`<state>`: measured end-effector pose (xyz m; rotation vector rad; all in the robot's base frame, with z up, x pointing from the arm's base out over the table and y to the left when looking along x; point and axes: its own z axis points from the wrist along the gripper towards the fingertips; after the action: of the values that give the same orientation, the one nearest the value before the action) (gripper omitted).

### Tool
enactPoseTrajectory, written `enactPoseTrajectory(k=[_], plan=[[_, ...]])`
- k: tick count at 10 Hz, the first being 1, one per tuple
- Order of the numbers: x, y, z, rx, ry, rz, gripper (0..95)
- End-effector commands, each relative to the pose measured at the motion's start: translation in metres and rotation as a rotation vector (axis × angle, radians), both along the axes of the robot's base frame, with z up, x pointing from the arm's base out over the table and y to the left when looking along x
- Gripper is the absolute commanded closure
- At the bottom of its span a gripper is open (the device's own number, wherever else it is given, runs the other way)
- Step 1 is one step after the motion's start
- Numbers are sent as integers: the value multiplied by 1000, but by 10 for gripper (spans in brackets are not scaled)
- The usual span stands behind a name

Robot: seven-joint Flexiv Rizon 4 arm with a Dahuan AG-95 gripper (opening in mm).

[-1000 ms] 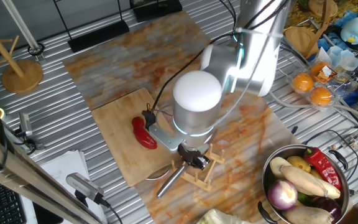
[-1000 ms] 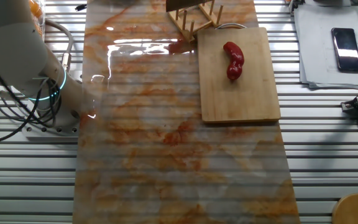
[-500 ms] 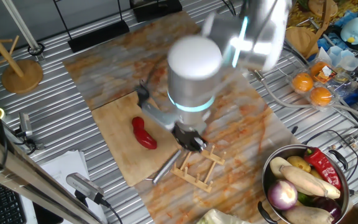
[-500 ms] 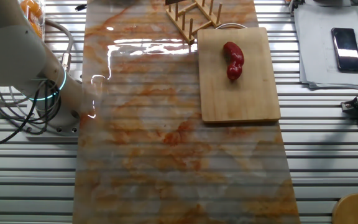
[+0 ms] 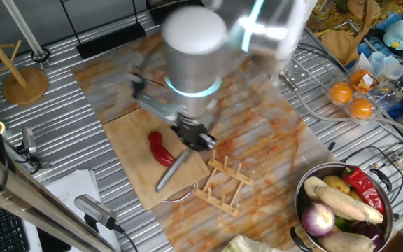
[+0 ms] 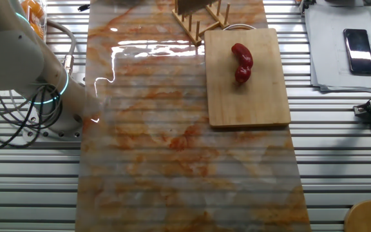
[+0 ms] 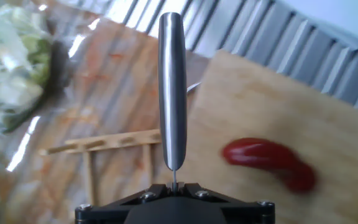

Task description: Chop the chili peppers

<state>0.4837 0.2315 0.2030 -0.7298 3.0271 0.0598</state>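
The fingers point(image 7: 174, 185) are clamped on a steel knife point(image 5: 171, 170), which a second ago was down at the wooden rack point(image 5: 221, 184) and has now been lifted clear and swung over the cutting board point(image 5: 135, 136). Its handle hangs just beside the chili pepper point(image 5: 161, 149), which lies whole and uncut mid-board on the worktop point(image 6: 172, 148). The tool is fetched, then, and I judge the first cut is the next step.

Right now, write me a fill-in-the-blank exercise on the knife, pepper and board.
1. The gripper is shut on a ____.
2. The chili pepper lies ____, not chopped.
3. The pepper rests on the wooden ____.
4. The wooden rack stands ____ the cutting board, not on it.

Missing words: knife; whole; cutting board; beside
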Motion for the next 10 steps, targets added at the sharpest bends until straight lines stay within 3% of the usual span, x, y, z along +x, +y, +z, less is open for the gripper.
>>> enactPoseTrajectory(k=[1, 3, 4, 6, 10], plan=[[19, -12, -2, -3, -11, 16, 950], [35, -19, -11, -23, -30, 10, 950], [35, -23, -21, -27, -54, 8, 950], [34, -31, -33, -30, -76, 22, 950], [34, -30, -30, -25, -67, 38, 950]])
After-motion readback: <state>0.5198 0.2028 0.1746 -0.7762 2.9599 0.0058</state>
